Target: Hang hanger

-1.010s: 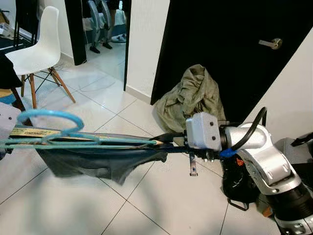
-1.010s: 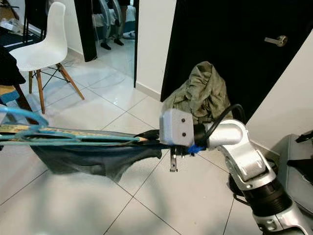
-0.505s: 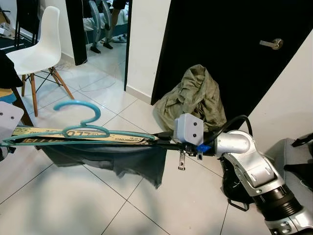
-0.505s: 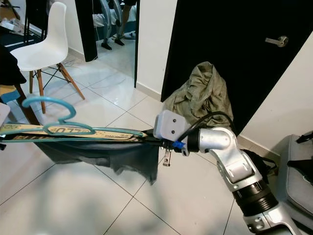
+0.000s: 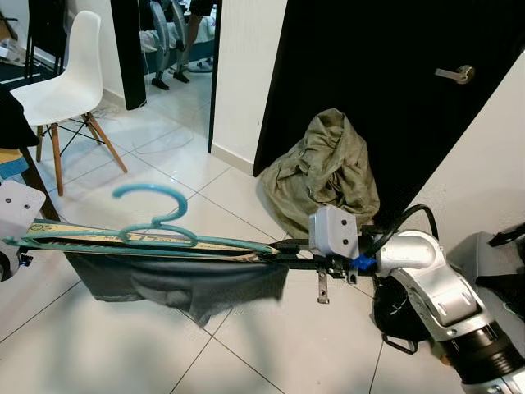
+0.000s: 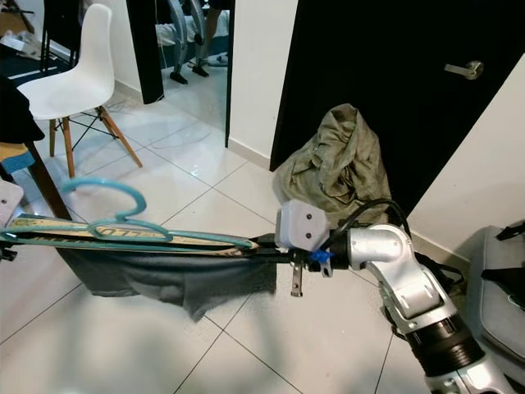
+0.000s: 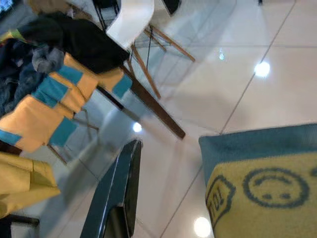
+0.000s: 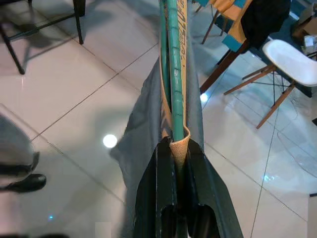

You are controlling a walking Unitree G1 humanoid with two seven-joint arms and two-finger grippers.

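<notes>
Teal hanger (image 5: 156, 234) with dark garment (image 5: 189, 283) lies level, long axis spanning between both arms, right gripper (image 5: 283, 246) pinching its near end, left gripper (image 5: 10, 242) at the far end, fingers unclear, hook up, toward white chair (image 5: 61, 78).

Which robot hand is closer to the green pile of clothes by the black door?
The right one. The right gripper grips one end of the teal hanger, just in front of the green clothes pile. The left gripper is at the hanger's far end, near the white chair.
</notes>
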